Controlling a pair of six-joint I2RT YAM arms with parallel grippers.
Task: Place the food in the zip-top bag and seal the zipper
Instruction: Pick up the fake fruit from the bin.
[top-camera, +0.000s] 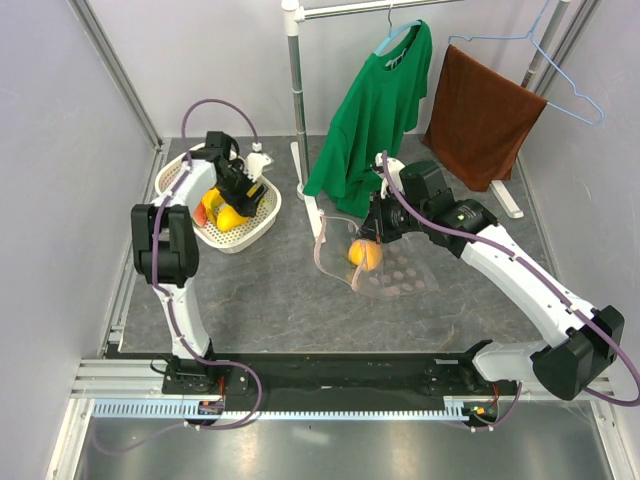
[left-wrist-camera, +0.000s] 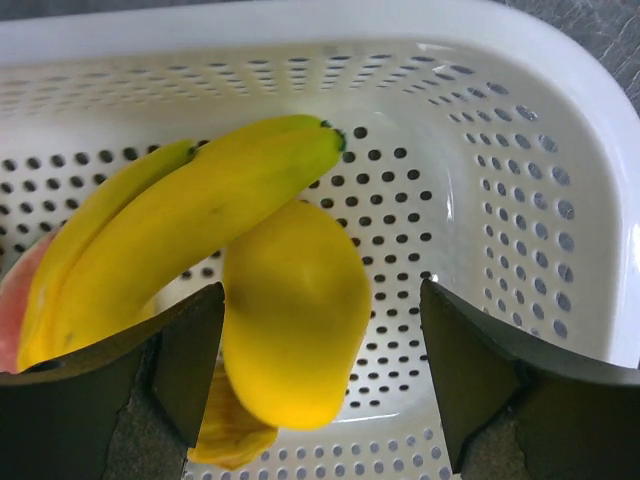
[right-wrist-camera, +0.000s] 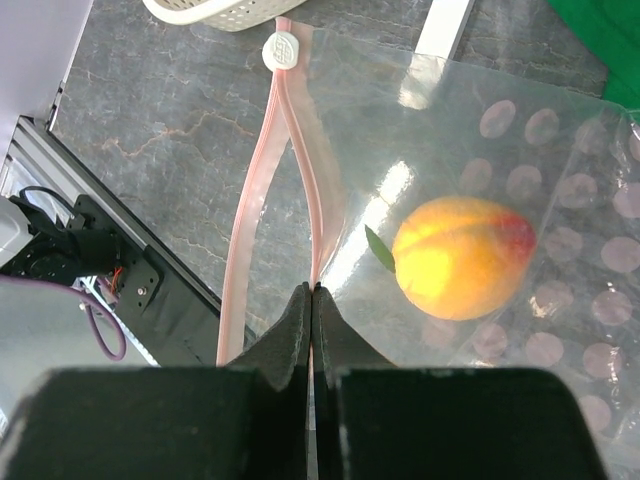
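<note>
While food lies in the white perforated plastic basket (left-wrist-camera: 560, 180), left gripper (left-wrist-camera: 320, 380) hangs jaws apart astride the yellow oval toy fruit (left-wrist-camera: 295, 330) beside the yellow toy banana bunch (left-wrist-camera: 190, 220), likely to pick it | right gripper (right-wrist-camera: 313, 300) clamped on the thin pinkish-red zipper strip (right-wrist-camera: 300, 180), lifting one lip so the clear dotted plastic bag (right-wrist-camera: 520, 150) gapes | round yellow-orange toy fruit (right-wrist-camera: 460, 257) inside.

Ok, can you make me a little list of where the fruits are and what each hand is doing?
In bag: one orange round fruit inside the zip-top bag
In basket: banana bunch and yellow oval fruit in the white basket
Left hand: open around the yellow oval fruit, not gripping
Right hand: shut on the zipper
Bag mouth: unsealed, strips apart
</note>
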